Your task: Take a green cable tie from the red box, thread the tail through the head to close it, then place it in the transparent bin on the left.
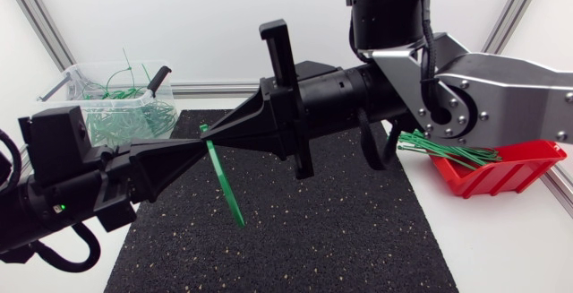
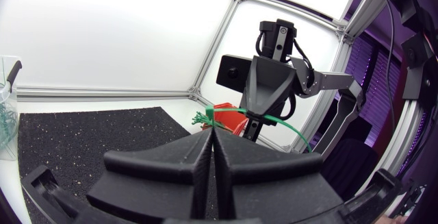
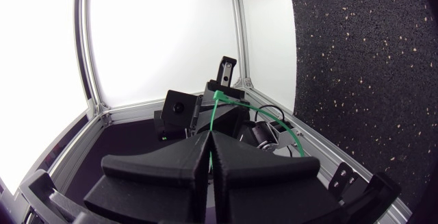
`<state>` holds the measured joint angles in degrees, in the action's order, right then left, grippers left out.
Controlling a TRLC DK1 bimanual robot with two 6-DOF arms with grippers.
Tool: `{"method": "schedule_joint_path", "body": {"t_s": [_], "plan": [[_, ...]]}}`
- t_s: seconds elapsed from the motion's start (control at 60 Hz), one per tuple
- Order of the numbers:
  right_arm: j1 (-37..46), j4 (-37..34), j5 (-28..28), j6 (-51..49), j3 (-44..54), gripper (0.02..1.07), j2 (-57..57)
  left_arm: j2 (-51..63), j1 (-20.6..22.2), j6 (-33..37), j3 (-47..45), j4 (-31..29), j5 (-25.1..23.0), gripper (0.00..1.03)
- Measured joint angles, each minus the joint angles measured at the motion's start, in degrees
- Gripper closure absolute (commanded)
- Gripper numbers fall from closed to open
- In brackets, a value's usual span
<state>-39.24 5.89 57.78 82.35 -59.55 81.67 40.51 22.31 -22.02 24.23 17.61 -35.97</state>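
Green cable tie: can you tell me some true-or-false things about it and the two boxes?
1. The green cable tie hangs over the black mat. True.
2. Only one gripper holds it. False: the left gripper and the right gripper are both shut on it.
3. The red box is empty. False: spare green ties lie in it.
4. The transparent bin holds a heap of green ties. True.
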Motion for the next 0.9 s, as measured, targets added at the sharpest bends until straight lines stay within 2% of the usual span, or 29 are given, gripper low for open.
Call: {"method": "schedule_joint_path", "body": {"t_s": [0.35, 0.533, 0.733, 0.9], "plan": [[-0.07, 3.06, 0.04, -0.02, 1.99, 1.02, 1.11, -1.6, 0.76, 6.29, -1.27, -0.17, 3.3, 1.0], [-0.31, 3.41, 0.46, -0.52, 2.01, 1.02, 1.25, -3.58, 3.43, 9.44, -2.03, -1.16, 7.17, 1.0], [-0.44, 3.82, 0.68, -1.55, 2.03, 1.02, 1.88, -5.16, 4.28, 10.56, -2.27, -2.16, 8.9, 1.0], [-0.39, 4.22, 0.66, -1.6, 2.03, 1.02, 2.47, -7.1, 8.48, 12.81, -3.87, -2.73, 13.55, 1.0]]}}
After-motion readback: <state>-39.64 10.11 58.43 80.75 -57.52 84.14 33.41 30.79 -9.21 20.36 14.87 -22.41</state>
